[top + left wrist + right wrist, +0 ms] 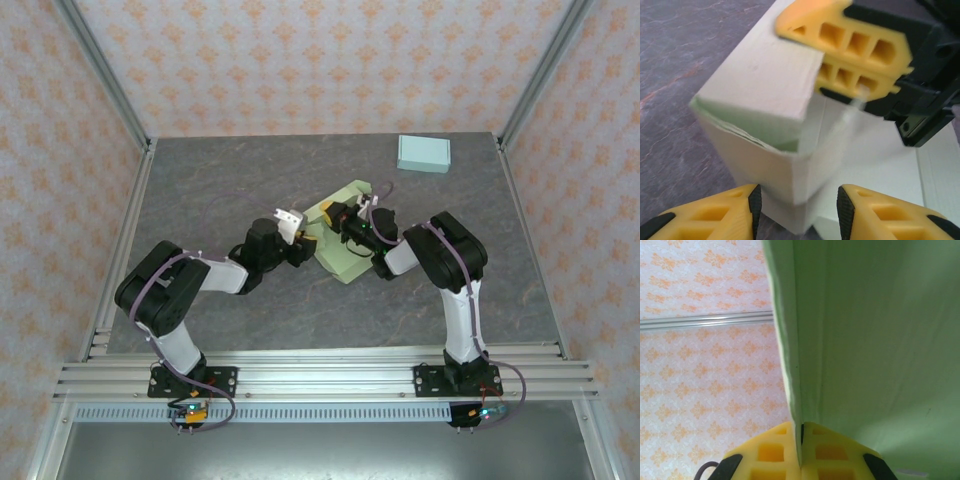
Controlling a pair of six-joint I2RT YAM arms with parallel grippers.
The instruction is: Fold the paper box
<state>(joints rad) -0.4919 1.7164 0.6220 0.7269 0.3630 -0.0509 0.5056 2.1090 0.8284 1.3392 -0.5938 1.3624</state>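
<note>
Two robot arms meet over a pale green paper box [345, 262] at the middle of a grey table [250, 310]. The right gripper [801, 440] pinches one thin panel edge between closed fingers. The left gripper [799, 200] stands half parted, a lower corner of the box between its fingers, contact unclear. A teal box [424, 153] lies at the far right

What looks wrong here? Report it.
Nothing spilled or torn. The paper box is only half formed: its corner flap leans inward, leaving a gap, while the right gripper pinches one wall.
</note>
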